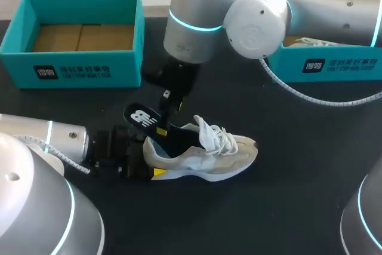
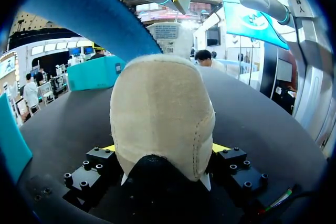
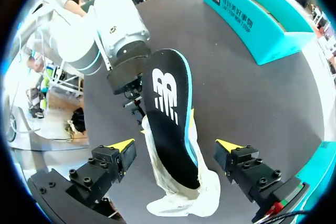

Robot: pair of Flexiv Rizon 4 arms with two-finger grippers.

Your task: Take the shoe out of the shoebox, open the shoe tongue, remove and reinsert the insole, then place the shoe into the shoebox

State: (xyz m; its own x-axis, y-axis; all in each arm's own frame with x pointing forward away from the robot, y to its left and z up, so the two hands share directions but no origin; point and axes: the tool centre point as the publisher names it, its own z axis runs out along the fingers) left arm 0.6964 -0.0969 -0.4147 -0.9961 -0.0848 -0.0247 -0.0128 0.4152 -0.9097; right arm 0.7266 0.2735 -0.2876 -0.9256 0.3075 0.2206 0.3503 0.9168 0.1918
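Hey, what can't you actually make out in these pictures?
Head view: the right arm covers most of the right shoebox, so its contents are unclear.
Left wrist view: the shoe hides its own laces and toe behind its heel.
Right wrist view: the insole has its lower end hidden inside the shoe.

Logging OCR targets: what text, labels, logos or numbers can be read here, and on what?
Empty shoebox, front wall: white logo and two lines of print, too small to read.
Other shoebox, front wall: same kind of label, too small to read.
Insole: large white logo mark, no words.
Tongue label on the shoe: print blurred, unreadable.
No numbers or signs legible.
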